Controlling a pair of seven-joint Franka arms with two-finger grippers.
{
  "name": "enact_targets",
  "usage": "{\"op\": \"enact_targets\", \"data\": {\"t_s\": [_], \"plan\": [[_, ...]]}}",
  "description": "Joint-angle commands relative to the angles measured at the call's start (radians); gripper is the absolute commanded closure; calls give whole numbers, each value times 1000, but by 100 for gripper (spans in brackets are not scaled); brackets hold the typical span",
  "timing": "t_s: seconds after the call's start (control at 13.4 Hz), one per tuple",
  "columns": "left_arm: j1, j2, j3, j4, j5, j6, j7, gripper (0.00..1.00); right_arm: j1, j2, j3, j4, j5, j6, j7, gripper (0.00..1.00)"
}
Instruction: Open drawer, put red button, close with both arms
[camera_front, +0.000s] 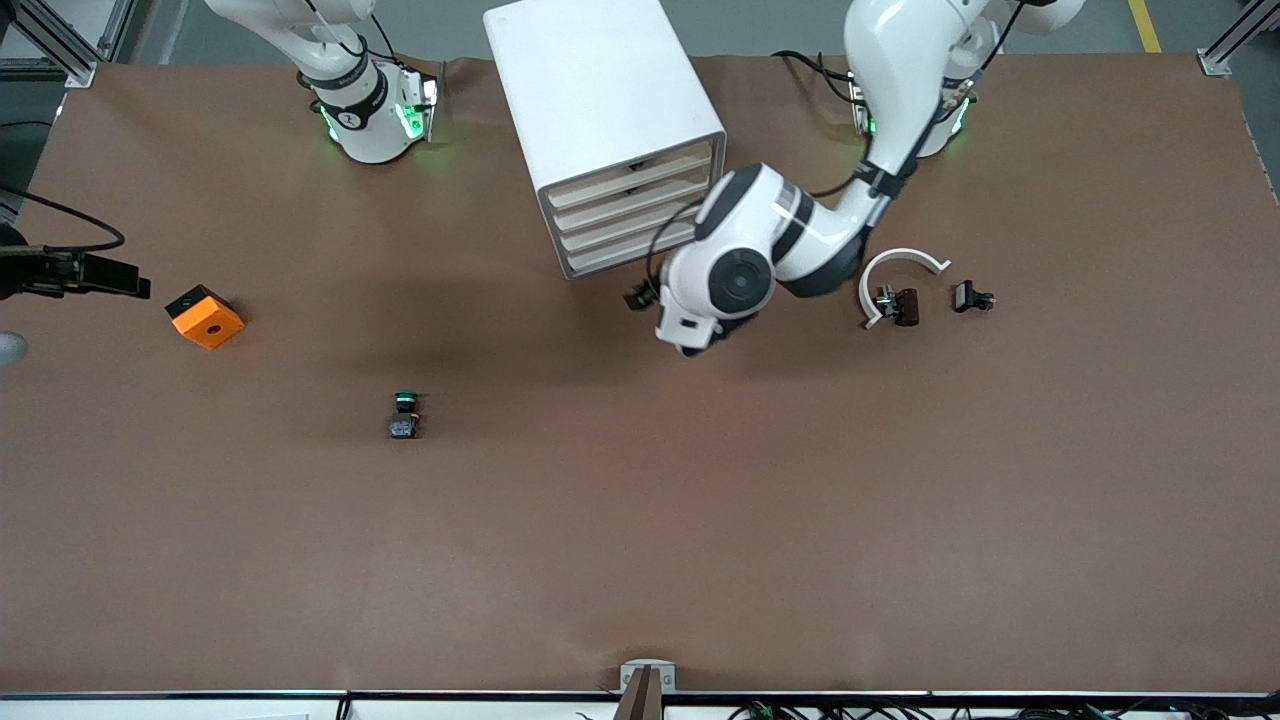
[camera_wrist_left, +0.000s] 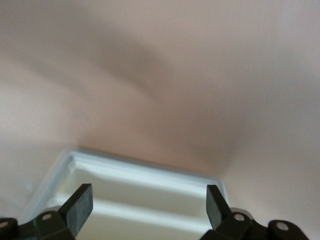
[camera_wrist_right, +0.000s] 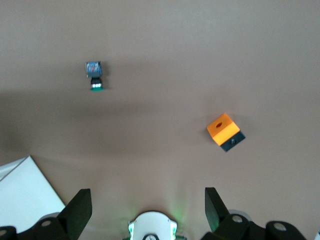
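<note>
Red button: a small push-button with a dark red cap lies on its side on the brown table, toward the left arm's end, touching the inner side of a white curved plastic arc.
Left gripper: the left gripper is at the front of the white cabinet of four drawers, its black fingers spread wide, holding nothing.
Drawers: from the front view all four fronts look flush.
Right gripper: the right gripper hangs high over the table near its own base, fingers wide apart and empty; this arm waits.
Green-capped button: the green-capped button lies nearer the front camera than the cabinet.
Orange block: an orange block on a black base sits toward the right arm's end.
Black clip: a small black clip-like piece lies just beside the arc.
</note>
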Motion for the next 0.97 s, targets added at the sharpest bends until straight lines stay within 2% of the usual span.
{"op": "enact_targets", "data": {"t_s": [0.0, 0.22, 0.45, 0.67, 0.89], "plan": [[80, -43, 11, 42, 133, -42, -3, 0, 17, -53, 19, -31, 2, -3, 15, 0], [183, -135, 11, 43, 216, -72, 8, 0, 13, -94, 13, -69, 2, 41, 15, 0], [260, -211, 13, 43, 291, -95, 65, 0, 8, -191, 11, -184, 4, 142, 15, 0], [366, -280, 8, 43, 299, -100, 161, 0, -38, -216, 10, -218, 21, 149, 15, 0], [470, -347, 8, 45, 297, -166, 315, 0, -43, -295, 8, -328, 21, 225, 15, 0]]}}
